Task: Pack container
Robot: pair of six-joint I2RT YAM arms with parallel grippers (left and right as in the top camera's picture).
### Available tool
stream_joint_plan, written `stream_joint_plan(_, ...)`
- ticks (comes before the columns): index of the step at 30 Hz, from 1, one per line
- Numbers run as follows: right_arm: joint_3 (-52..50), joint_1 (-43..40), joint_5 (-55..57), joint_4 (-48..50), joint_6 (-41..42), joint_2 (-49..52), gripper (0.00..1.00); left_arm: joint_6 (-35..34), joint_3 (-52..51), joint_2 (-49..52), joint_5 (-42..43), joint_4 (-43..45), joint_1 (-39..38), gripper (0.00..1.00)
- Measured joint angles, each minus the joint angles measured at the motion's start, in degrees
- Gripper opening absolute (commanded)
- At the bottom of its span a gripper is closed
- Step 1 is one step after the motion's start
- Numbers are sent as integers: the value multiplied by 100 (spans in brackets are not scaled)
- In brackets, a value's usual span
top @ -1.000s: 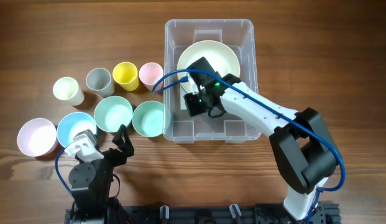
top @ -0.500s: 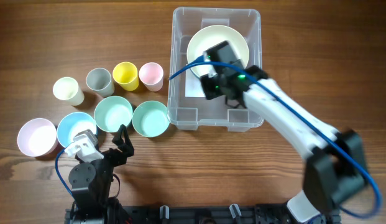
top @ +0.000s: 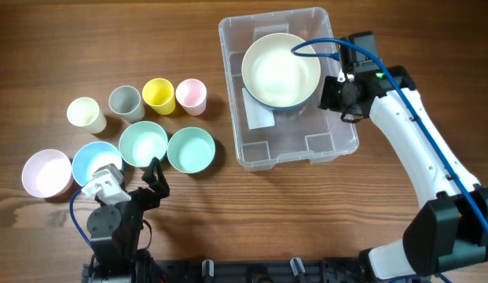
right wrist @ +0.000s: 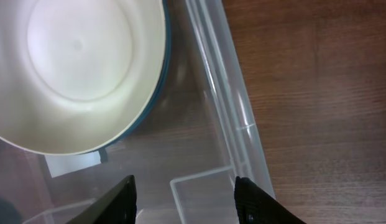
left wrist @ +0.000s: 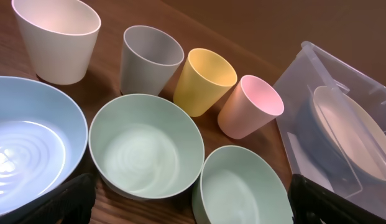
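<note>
Shifted rightward and rotated slightly since the earlier frame, the container (top: 236, 102) sits apart from the mint bowls (top: 191, 149), holding a cream bowl (top: 280, 69). The right gripper (right wrist: 183, 196) is at the container's right wall, fingers spread, one inside and one at the rim. The left gripper (top: 153, 174) is spread wide, near the mint bowls

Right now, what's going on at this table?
The right gripper hangs open at the right wall of the clear container, which holds one cream bowl. The left gripper sits open, holding nothing. Four bowls and four cups stand outside the container, unpacked.
</note>
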Motion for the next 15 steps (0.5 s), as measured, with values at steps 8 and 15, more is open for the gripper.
stream_joint_plan(8,-7,-2,26,713,-262,-164,52,2,0,0,0,0,0,100)
stream_joint_plan(15,-57,-452,494,605,-308,-192,40,0,0,0,0,0,0,100)
